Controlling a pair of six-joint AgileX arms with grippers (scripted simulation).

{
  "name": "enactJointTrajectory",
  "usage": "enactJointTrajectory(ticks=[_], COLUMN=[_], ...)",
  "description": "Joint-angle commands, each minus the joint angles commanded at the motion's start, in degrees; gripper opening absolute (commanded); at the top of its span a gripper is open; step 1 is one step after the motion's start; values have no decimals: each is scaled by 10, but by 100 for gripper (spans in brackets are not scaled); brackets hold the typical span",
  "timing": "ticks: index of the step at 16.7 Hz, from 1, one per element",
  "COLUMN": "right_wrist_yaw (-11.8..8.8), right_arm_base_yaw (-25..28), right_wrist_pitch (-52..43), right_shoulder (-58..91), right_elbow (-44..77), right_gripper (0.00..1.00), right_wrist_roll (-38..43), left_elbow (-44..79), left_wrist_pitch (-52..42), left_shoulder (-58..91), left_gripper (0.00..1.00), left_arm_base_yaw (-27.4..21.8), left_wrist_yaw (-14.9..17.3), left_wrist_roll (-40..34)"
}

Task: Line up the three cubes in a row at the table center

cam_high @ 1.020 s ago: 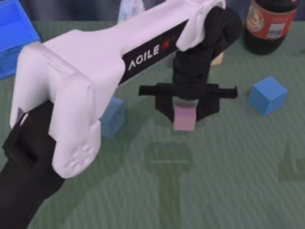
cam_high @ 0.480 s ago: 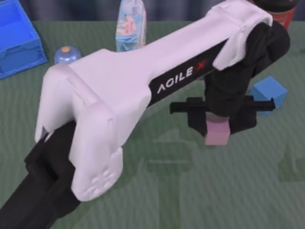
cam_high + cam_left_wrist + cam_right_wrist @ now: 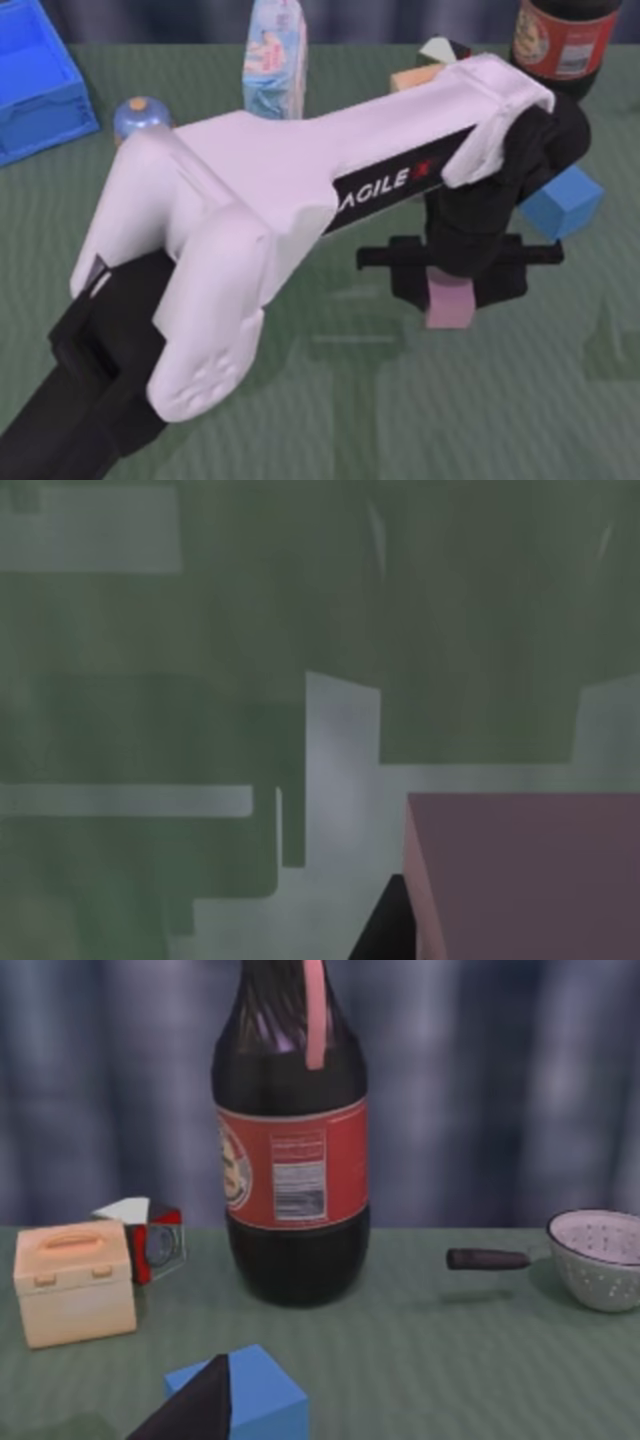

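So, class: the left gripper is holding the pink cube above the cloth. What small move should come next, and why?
Probably lower it straight down. The left gripper grips the pink cube near the table centre, and its shadow on the cloth suggests it is not yet resting there. The bright blue cube sits apart, to the right.

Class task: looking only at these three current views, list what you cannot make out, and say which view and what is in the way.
- Pale greyish-blue cube: in no view; in the top view the left arm covers much of the table.
- Bright blue cube: partly behind the left gripper.
- Pink cube: cut by the left wrist view's edge.
- Right gripper: unseen but for a dark finger in the right wrist view.
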Motion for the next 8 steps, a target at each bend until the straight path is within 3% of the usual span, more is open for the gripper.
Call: enactJointTrajectory(ticks=[7,8], right_wrist_yaw=[0,0], right_arm_base_yaw=[0,0], right_wrist_pitch=[0,0], right_shoulder=[0,0], right_elbow=[0,0], right_gripper=[100,100], right_wrist_roll=[0,0], left_elbow=[-51,-51], left_wrist_pitch=[51,51], left_shoulder=[2,2], left_gripper=[0,8], left_arm_base_yaw=[0,0], left_wrist_yaw=[0,0], left_wrist_roll=[-1,-1])
